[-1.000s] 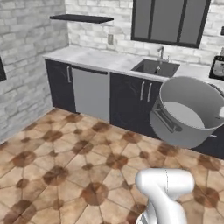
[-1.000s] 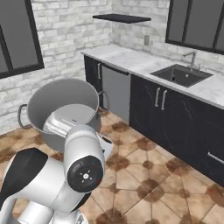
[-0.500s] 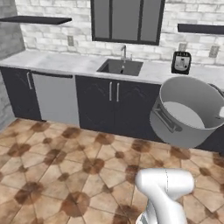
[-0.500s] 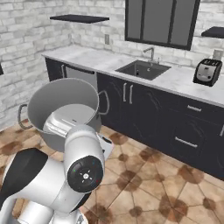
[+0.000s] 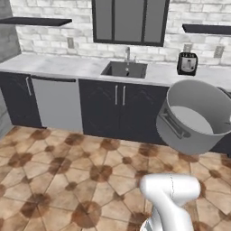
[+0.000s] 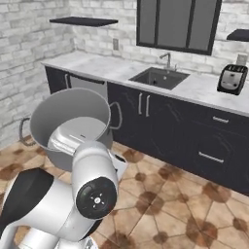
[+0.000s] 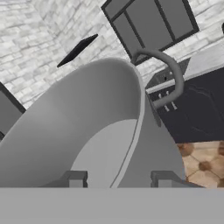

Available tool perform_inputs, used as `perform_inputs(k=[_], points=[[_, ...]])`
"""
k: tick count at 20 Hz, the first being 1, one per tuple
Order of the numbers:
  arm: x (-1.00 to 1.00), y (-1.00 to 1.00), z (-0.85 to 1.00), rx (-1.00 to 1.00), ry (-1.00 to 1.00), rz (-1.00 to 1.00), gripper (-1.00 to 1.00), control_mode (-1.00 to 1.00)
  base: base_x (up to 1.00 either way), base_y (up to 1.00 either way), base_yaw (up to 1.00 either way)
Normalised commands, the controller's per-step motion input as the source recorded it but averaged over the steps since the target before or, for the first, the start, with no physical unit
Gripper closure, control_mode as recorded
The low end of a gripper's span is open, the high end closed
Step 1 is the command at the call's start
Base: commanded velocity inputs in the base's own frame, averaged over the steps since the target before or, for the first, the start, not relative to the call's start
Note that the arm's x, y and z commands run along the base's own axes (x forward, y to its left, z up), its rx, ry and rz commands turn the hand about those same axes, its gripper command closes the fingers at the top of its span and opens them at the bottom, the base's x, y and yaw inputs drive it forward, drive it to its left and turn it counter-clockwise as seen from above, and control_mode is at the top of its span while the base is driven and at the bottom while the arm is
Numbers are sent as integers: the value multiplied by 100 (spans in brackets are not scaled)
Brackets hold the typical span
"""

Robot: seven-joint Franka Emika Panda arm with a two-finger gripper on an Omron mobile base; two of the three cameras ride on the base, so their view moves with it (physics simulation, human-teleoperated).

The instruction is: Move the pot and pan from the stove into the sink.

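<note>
**Desk:** What do you have on screen?

**Operator:** I see the pot [image 5: 195, 118] held in mid-air at the right of the left base view, tilted so its open mouth faces the camera, above the patterned tile floor [image 5: 67, 180]. In the right base view it sits at the left, just behind my arm's white elbow.

**Desk:** And the gripper?

**Operator:** In the hand view the gripper [image 7: 118, 179] straddles the pot's rim at the bottom of the frame, one fingertip [image 7: 75, 179] inside the wall and the other outside it. I read that as the jaws partly closed and clamped on the pot's wall. One looped side handle [image 7: 168, 74] curves off the rim at upper right of that view.

**Desk:** Where is the sink?

**Operator:** The sink [image 5: 124, 70] is in the upper middle of the left base view, sunk in the white counter [image 5: 58, 65], with its faucet [image 5: 128, 53] behind it. A toaster [image 5: 187, 63] stands on the counter to its right. The pot is well apart from the basin, lower in the frame.
</note>
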Motion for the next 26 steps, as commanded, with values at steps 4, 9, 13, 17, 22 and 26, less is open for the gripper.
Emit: perform_inputs(k=[4, 9, 13, 17, 22, 26], points=[[0, 0, 0, 0, 0, 0, 100, 100, 0, 100, -12], [0, 0, 0, 0, 0, 0, 100, 100, 0, 99, -14], [0, 0, 0, 0, 0, 0, 100, 100, 0, 75, -18], [0, 0, 0, 0, 0, 0, 100, 100, 0, 20, -3], [0, 0, 0, 0, 0, 0, 100, 100, 49, 15, -6], [0, 0, 0, 0, 0, 0, 100, 100, 83, 8, -8]])
